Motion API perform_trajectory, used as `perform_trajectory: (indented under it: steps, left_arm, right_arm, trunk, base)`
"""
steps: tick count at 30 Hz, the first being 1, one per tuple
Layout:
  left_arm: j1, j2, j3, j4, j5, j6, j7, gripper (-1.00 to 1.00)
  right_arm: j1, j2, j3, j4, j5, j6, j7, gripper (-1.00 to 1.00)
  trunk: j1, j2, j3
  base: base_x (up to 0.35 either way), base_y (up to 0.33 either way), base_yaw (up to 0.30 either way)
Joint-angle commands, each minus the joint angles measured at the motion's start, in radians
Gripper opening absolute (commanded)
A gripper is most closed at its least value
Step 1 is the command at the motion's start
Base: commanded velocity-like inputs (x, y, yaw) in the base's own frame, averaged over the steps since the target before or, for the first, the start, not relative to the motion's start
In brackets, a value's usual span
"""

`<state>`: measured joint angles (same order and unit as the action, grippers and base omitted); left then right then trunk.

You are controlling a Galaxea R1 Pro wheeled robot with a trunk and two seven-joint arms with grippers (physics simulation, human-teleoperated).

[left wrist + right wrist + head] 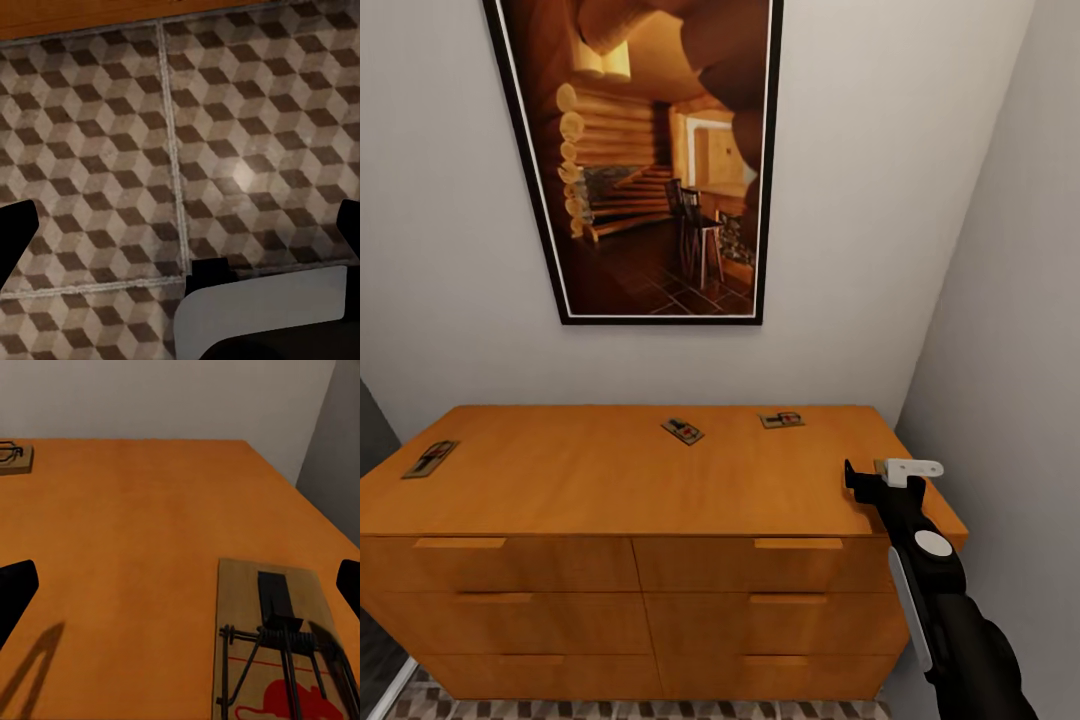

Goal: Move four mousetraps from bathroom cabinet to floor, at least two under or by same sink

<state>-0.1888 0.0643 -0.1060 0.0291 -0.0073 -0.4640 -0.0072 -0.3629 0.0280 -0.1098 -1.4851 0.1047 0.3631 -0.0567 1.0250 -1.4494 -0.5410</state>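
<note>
I find no readable text, label, brand or number anywhere in my feeds. The nearest thing to a sign is a red mouse-shaped print on the board of the mousetrap (274,649) close under my right wrist camera, and it carries no letters I can make out. The other mousetraps (682,431) on the cabinet top (610,480) are too small for me to tell any marking. The framed picture (650,150) on the wall shows a log-cabin interior, without lettering.

The nearest mousetrap (279,649) is cut off by the right wrist view's edge.
</note>
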Motion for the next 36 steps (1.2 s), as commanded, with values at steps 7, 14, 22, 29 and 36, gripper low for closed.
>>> perform_trajectory:
  steps: [7,14,22,29,36]
  left_arm:
    - [-0.001,0.0,-0.004,0.003,0.0,-0.006,0.0,1.0]
    - [-0.001,0.0,-0.004,0.003,0.0,-0.005,0.0,1.0]
    - [-0.001,0.0,-0.004,0.003,0.0,-0.006,0.0,1.0]
    - [-0.001,0.0,-0.004,0.003,0.0,-0.006,0.0,1.0]
    - [-0.001,0.0,-0.004,0.003,0.0,-0.006,0.0,1.0]
  right_arm:
    - [-0.001,0.0,-0.002,0.0,0.012,0.008,0.0,1.0]
    - [-0.001,-0.003,-0.003,0.0,0.012,0.008,0.0,1.0]
    - [-0.001,-0.01,-0.004,0.0,0.012,0.008,0.0,1.0]
    - [-0.001,-0.011,-0.004,0.0,0.012,0.008,0.0,1.0]
    - [-0.001,-0.011,-0.016,0.0,0.012,0.008,0.0,1.0]
  trunk:
    - [0.0,-0.001,-0.001]
    - [0.0,-0.001,-0.001]
    - [0.0,-0.001,-0.001]
    - [0.0,-0.001,-0.001]
    - [0.0,-0.001,-0.001]
  base:
    - [0.008,0.0,0.0]
    - [0.001,0.0,0.0]
    - [0.0,0.0,0.0]
    - [0.0,0.0,0.0]
    - [0.0,0.0,0.0]
